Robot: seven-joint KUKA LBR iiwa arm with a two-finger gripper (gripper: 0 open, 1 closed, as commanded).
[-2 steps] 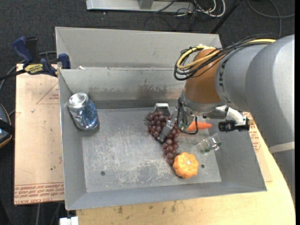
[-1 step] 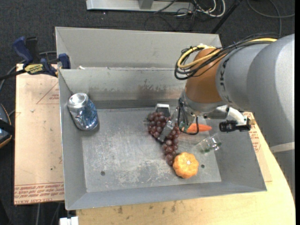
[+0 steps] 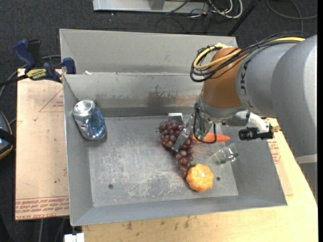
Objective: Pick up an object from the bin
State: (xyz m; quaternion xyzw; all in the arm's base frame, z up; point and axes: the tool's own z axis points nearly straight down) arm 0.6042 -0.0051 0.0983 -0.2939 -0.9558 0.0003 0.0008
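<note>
Mostly scuffed grey bin (image 3: 126,180), dark floor (image 3: 30,14) around, claw (image 3: 192,134) at grapes (image 3: 184,155)

light: bright, even | shadows: soft inside bin (image 3: 136,173) | glare: faint on can (image 3: 90,119)

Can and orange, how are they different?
The can is blue and silver; the orange is orange. The can is a tube; the orange is a ball. The can sits alone at the left; the orange sits right by the grapes. Both are in the bin.
</note>
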